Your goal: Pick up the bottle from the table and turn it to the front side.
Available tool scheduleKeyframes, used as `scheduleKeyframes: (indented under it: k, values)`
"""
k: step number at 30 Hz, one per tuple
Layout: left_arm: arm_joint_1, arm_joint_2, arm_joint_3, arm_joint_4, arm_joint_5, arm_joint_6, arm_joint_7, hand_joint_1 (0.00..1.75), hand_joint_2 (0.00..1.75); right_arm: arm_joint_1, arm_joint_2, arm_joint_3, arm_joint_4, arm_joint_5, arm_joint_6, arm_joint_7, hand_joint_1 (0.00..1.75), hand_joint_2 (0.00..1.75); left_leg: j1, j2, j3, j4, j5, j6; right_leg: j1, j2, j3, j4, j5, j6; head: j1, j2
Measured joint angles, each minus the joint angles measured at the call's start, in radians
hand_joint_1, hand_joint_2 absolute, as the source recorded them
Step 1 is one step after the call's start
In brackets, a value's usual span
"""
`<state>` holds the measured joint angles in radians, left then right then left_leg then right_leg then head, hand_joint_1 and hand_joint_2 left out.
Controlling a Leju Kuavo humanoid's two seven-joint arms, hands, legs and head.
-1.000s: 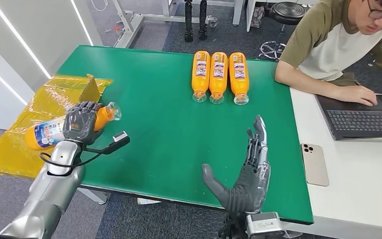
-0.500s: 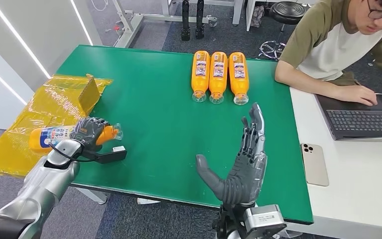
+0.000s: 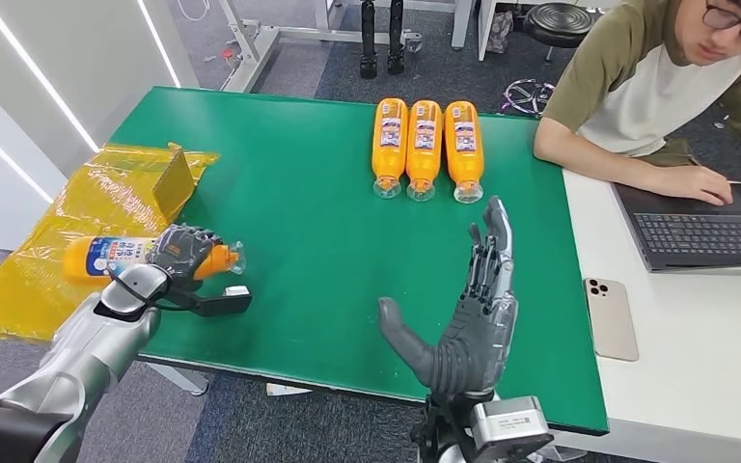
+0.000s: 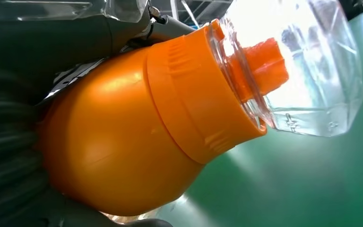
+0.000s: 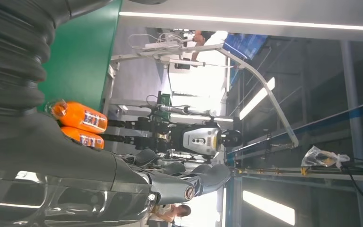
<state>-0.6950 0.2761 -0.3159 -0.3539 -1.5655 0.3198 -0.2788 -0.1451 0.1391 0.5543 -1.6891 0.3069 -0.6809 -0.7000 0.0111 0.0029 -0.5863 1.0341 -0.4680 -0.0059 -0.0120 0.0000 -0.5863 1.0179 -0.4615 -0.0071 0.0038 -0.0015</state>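
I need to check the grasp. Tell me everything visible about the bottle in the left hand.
The bottle is orange plastic with a clear cap over an orange spout and a blue-and-white label. It lies roughly level, cap toward the table's middle, base out over the yellow bag at the green table's left edge. The left hand grips its neck end.

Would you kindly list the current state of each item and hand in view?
Held orange plastic bottle: lying sideways, gripped, clear cap on.
Three orange bottles: lying side by side on the green table.
Left hand: grips the bottle.
Right hand: open, empty.
Black laptop: open.
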Motion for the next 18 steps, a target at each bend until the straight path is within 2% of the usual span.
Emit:
scheduleKeyframes:
  k: [6,16,17,18]
  values:
    - [-0.027,-0.031,-0.065,0.009,0.002,-0.002,0.023,1.75,1.75,-0.009,0.004,0.002,0.013,0.002,0.000,0.000,0.00,1.75,0.000,0.000,0.000,0.000,0.000,0.000,0.000,0.000,0.000,0.000,0.000,0.000,0.000,0.000]
    - [-0.047,-0.054,-0.090,0.030,0.008,-0.062,0.048,1.75,1.75,-0.017,0.007,0.008,0.022,0.004,0.000,0.000,0.00,1.75,0.000,0.000,0.000,0.000,0.000,0.000,0.000,0.000,0.000,0.000,0.000,0.000,0.000,0.000]
    - [-0.047,-0.054,-0.090,0.032,0.010,-0.075,0.057,1.65,1.75,-0.017,0.007,0.008,0.022,0.004,0.000,0.000,0.00,1.75,0.000,0.000,0.000,0.000,0.000,0.000,0.000,0.000,0.000,0.000,0.000,0.000,0.000,0.000]
    - [-0.047,-0.054,-0.090,0.035,0.011,-0.086,0.066,1.22,1.75,-0.017,0.007,0.008,0.023,0.004,0.000,0.000,0.00,1.75,0.000,0.000,0.000,0.000,0.000,0.000,0.000,0.000,0.000,0.000,0.000,0.000,0.000,0.000]
